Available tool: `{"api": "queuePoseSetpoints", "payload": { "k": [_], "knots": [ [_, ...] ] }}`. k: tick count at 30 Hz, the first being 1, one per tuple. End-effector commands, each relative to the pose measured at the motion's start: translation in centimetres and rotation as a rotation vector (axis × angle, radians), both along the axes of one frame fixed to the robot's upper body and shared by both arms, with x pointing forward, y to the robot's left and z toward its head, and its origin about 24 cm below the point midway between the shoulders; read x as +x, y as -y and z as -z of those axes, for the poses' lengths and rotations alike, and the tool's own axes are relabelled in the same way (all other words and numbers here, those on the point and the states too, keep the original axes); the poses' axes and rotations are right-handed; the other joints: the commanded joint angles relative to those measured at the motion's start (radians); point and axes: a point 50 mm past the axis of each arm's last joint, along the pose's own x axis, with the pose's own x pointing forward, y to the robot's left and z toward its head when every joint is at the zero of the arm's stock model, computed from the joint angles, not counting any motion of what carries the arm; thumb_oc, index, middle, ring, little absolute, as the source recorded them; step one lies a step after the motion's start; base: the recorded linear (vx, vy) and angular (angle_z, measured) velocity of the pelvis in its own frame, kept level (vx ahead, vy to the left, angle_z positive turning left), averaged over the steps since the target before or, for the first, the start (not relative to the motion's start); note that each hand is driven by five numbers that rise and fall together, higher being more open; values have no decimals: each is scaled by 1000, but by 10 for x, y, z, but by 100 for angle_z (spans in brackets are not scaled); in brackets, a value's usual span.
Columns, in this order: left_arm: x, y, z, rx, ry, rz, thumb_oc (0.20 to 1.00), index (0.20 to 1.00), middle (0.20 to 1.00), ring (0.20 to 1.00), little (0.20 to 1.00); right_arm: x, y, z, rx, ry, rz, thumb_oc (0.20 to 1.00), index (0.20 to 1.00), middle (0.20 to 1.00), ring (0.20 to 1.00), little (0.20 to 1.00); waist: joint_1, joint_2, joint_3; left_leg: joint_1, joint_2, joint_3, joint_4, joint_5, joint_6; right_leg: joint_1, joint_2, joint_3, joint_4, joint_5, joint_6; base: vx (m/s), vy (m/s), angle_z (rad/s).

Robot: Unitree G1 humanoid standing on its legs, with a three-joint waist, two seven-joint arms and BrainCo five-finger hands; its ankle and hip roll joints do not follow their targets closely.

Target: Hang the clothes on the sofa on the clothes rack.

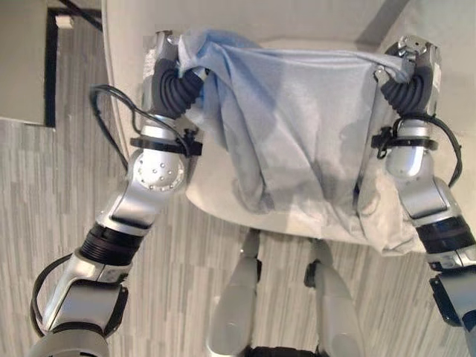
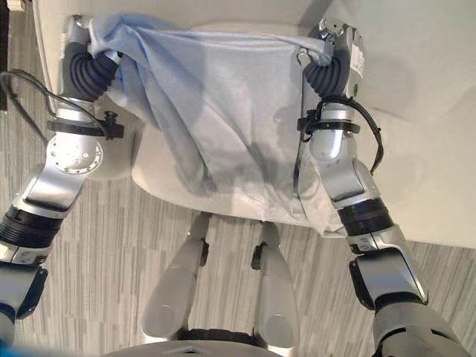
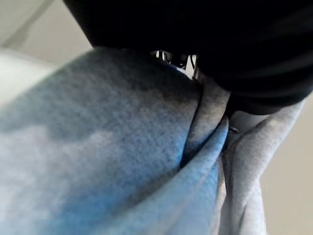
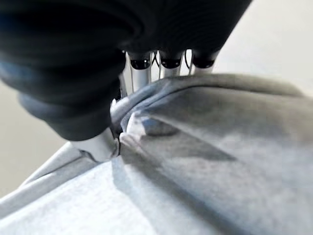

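A light blue-grey garment (image 1: 297,126) hangs stretched between my two hands above the cream sofa (image 1: 223,190). My left hand (image 1: 172,74) is curled on its left top corner, where the cloth bunches over the dark wrist cover. My right hand (image 1: 407,71) pinches the right top corner. In the right wrist view the cloth (image 4: 205,147) is clamped between my thumb and fingers (image 4: 142,73). In the left wrist view the folded cloth (image 3: 122,161) runs up under the hand's dark cover. The garment's lower part drapes down over the seat edge (image 2: 223,201).
The sofa's pale back (image 1: 312,18) rises behind the garment. Grey striped wooden floor (image 1: 44,193) lies left of and in front of the sofa. A dark-framed panel (image 1: 37,67) stands at the far left.
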Motion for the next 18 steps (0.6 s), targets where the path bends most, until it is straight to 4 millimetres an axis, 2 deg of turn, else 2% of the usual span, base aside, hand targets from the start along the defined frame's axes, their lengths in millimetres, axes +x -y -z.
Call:
{"api": "queuePoseSetpoints", "payload": {
  "k": [1,7,10,14,15,18],
  "knots": [
    [-4,-18,7,-55,57,-69,200,200,200,200,200,-2,24,21,-18,-35,94,200,200,200,200,200,-11,-20,-198,61,-22,-17,-10,-131,32,26,-116,56,10,-28,121,135,-89,5],
    [-13,-40,16,-6,15,-138,200,200,200,200,200,-16,23,11,-87,-12,42,200,200,200,200,200,-11,-34,-332,213,10,-10,-11,-164,19,186,-105,6,13,-77,109,150,-124,8],
    [-16,-46,16,8,0,-152,200,200,200,200,200,-19,22,11,-108,-28,15,200,200,200,200,200,-11,-32,-365,255,24,-10,-11,-174,13,228,-97,-5,14,-95,104,114,-104,14],
    [-19,-58,15,34,-24,-189,200,200,200,200,200,-18,21,6,-159,-89,-48,200,200,200,200,200,2,-36,-449,330,62,-1,-11,-179,-9,307,-73,-25,15,-130,87,99,-144,7],
    [-20,-58,15,33,-25,-190,200,200,200,200,200,-18,20,5,-160,-91,-51,200,200,200,200,200,1,-34,-447,332,63,-1,-11,-180,-10,310,-72,-26,15,-132,86,80,-193,9],
    [-20,-72,10,67,-34,-254,200,200,200,200,200,-11,20,-1,-197,-156,-106,200,200,200,200,200,13,-36,-495,376,102,2,-11,-174,-36,365,-38,-31,14,-164,69,74,-161,5]
  ]
}}
